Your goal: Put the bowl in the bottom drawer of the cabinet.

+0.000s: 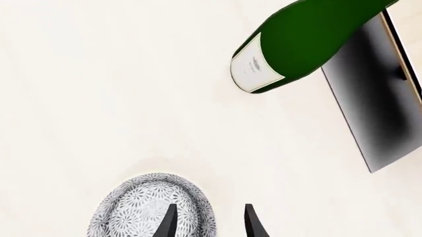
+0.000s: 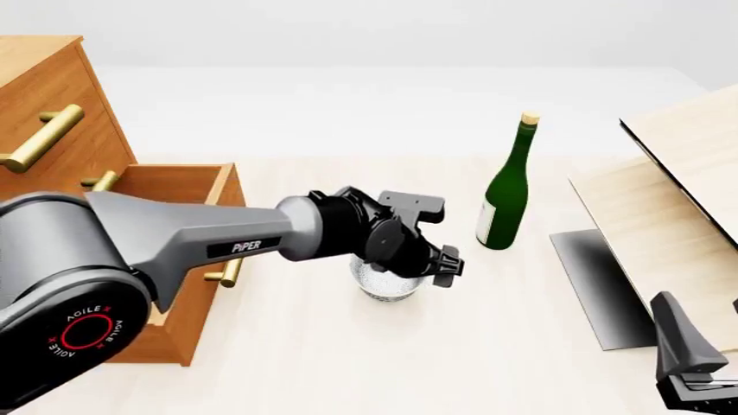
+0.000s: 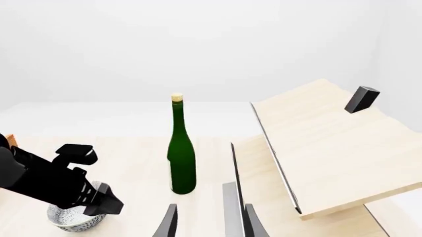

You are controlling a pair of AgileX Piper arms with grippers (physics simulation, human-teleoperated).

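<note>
bowl (image 2: 386, 284) half hidden behind L arm (image 2: 231, 238)

Front view: the left gripper (image 2: 444, 264) sits right over the bowl (image 2: 386, 285), so part of the bowl is hidden. The cabinet (image 2: 47, 95) is cropped, and the arm covers the bottom drawer (image 2: 190, 186) front. The left wrist view cuts the bowl and the bottle (image 1: 303, 39) short.

Green wine bottle (image 2: 505, 192) — pale boards (image 2: 675, 203)
</note>
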